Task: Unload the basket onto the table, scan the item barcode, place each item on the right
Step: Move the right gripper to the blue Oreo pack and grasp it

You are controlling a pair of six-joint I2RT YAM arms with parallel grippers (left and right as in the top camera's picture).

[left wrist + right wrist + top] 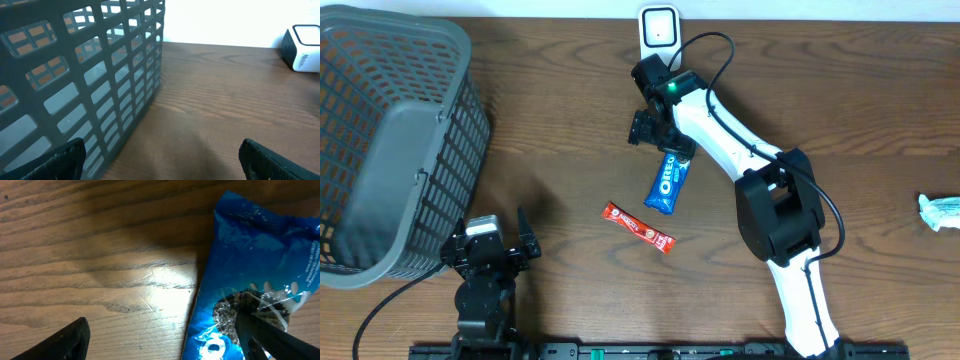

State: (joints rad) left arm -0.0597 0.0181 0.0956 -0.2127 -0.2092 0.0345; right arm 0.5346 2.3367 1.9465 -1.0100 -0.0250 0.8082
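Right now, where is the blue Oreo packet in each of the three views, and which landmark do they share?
Overhead: the Oreo packet lies near the middle of the table, just up and right of the red bar.
Left wrist: not in it.
Right wrist: it fills the right side of the picture.
Shared landmark: the wooden table, seen in all three.

Dark wood-grain table; pale wall beyond far edge.

Blue-and-white Oreo pack, red snack bar, grey lattice basket, white scanner w/ dark trim; table brown wood-grain.
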